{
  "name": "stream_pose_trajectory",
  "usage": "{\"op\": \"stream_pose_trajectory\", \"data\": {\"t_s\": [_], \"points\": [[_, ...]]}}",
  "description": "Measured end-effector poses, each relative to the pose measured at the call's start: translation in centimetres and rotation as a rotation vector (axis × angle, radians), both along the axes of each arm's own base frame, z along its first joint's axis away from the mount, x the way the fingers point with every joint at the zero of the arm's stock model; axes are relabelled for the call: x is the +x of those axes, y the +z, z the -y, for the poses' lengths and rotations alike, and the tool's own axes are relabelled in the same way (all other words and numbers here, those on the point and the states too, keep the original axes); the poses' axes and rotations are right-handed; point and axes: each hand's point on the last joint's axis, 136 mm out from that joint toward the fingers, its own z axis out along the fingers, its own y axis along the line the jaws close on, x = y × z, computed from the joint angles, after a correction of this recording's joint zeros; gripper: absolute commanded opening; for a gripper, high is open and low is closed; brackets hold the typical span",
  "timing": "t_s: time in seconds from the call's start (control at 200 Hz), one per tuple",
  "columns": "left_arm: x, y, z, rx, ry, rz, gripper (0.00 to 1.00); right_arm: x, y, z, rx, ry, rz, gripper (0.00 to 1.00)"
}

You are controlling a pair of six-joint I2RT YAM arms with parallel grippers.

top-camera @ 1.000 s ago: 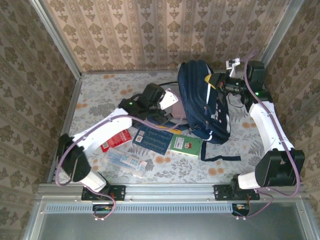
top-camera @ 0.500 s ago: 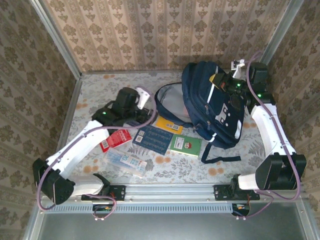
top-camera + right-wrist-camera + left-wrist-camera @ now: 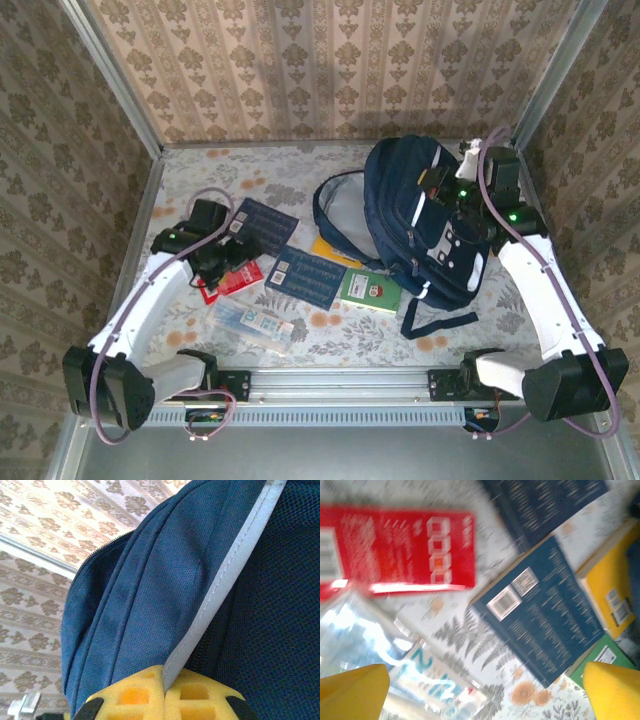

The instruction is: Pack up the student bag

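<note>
- A clear plastic packet [image 3: 255,325] with blue print lay nearest the arm bases. It was well to the left of the student bag [image 3: 425,225].
- A green book [image 3: 370,291] lay flat just beside the bag's near left corner. A loose dark strap [image 3: 440,322] trailed from the bag's near end.
- A blue book [image 3: 310,277] lay left of the bag, just beside the green book, with its barcode side up.
- A red packet [image 3: 232,279] lay further left of the bag, beyond the blue book.
- The left gripper [image 3: 481,692] hung over the red packet and the clear plastic packet, well apart from the bag. Its yellow fingers [image 3: 612,690] were spread wide with nothing between them.
- A yellow book [image 3: 335,250] lay just beside the bag's open mouth, on its near side.
- A dark blue sheet [image 3: 262,222] of printed text lay flat, left of the bag's mouth.
- The bag stood propped on the floral table [image 3: 200,170]. Its zipped mouth gaped to the left and showed a grey lining.
- The right gripper [image 3: 164,690] sat at the bag's far right top, clamped tight on the bag. A white stripe [image 3: 225,580] of the bag was pinched between its yellow pads.
</note>
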Motion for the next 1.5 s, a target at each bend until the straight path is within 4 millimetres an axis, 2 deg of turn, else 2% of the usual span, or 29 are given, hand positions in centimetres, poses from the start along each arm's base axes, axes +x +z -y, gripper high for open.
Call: {"op": "stream_pose_trajectory", "data": {"t_s": [0.17, 0.33, 0.44, 0.605, 0.89, 1.105, 1.37, 1.495], "points": [[-4.2, -0.9, -2.1, 0.009, 0.17, -0.088, 1.0, -0.7, -0.8, 1.4, -0.058, -0.077, 0.011, 0.0], [-7.5, -4.0, -3.7, 0.077, 0.279, -0.253, 1.0, -1.4, -1.6, 2.7, -0.074, -0.151, 0.02, 0.0], [-8.6, -5.6, -4.2, 0.126, 0.309, -0.351, 1.0, -1.5, -2.4, 2.6, -0.083, -0.162, 0.016, 0.0], [-8.3, -7.0, -4.1, 0.146, 0.33, -0.4, 1.0, -1.5, -3.1, 1.9, -0.088, -0.14, 0.017, 0.0], [-7.0, -10.1, -3.7, 0.172, 0.367, -0.461, 1.0, -1.5, -3.0, 0.8, -0.09, -0.093, 0.041, 0.0], [-5.6, -11.5, -3.3, 0.166, 0.383, -0.449, 1.0, -1.6, -3.1, 0.4, -0.084, -0.068, 0.047, 0.0], [-5.8, -13.3, -3.3, 0.17, 0.39, -0.464, 1.0, -1.7, -3.0, 0.4, -0.086, -0.066, 0.062, 0.0], [-5.6, -13.5, -3.2, 0.159, 0.39, -0.452, 0.94, -1.7, -3.0, 0.4, -0.087, -0.065, 0.062, 0.0]]}}
